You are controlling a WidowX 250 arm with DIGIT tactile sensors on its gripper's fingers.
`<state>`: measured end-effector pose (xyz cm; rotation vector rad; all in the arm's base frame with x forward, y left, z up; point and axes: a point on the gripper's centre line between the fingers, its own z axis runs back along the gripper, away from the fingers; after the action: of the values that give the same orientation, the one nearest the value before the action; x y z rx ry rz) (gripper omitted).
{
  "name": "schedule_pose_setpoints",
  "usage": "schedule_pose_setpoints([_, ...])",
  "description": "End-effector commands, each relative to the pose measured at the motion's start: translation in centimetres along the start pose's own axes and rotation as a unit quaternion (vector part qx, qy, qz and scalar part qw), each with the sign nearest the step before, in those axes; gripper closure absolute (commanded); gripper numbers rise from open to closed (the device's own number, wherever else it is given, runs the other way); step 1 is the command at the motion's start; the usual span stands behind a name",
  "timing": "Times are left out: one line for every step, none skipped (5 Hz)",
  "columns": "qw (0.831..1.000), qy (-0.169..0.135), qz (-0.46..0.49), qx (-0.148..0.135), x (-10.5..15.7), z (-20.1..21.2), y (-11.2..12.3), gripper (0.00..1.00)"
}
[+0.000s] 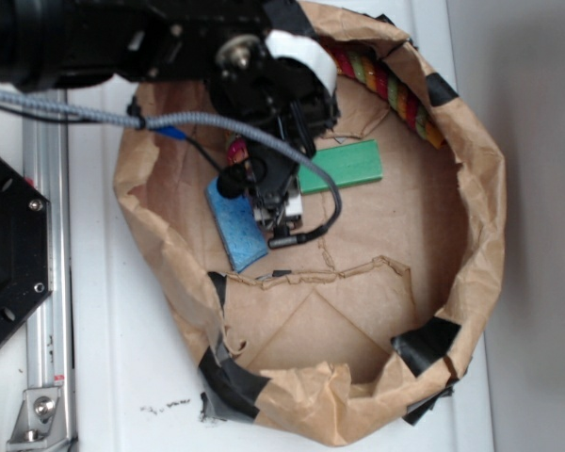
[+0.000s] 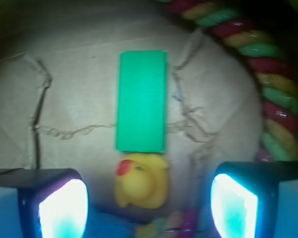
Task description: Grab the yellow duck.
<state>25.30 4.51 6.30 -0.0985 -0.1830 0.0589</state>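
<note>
In the wrist view the yellow duck (image 2: 141, 181) sits low in the frame, a little left of centre, between the two lit fingers (image 2: 64, 210) of the gripper (image 2: 149, 210) but not yet touched by either. The jaws stand wide apart and hold nothing; bare brown paper shows on both sides of the duck, with more room on its right than on its left. So the duck lies almost straight ahead of the open gripper, slightly toward the left finger. Its red-orange beak points to the upper left of the frame, and its body is too rounded to give a clear long axis.

The green block (image 2: 141, 101) stands lengthwise just above the duck, its lower end touching or nearly touching the duck's head. The striped rope (image 2: 268, 94) curves down the right edge.

In the exterior view the arm hides the duck; the gripper (image 1: 281, 221) hangs inside the paper-lined bowl (image 1: 480, 235), left of the green block (image 1: 344, 165) and beside a blue sponge (image 1: 234, 226).

The closing move likely needs a small shift left to centre the duck.
</note>
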Motion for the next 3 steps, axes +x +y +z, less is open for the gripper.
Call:
schedule_pose_setpoints([1.000,-0.018,0.007,0.014,0.8,0.3,0.7,0.00])
schedule_pose_setpoints([0.999,-0.024,0.019,0.021,1.3,-0.3,1.0,0.00])
schedule_pose_setpoints([0.999,-0.024,0.022,0.040,1.4,-0.8,1.3,0.00])
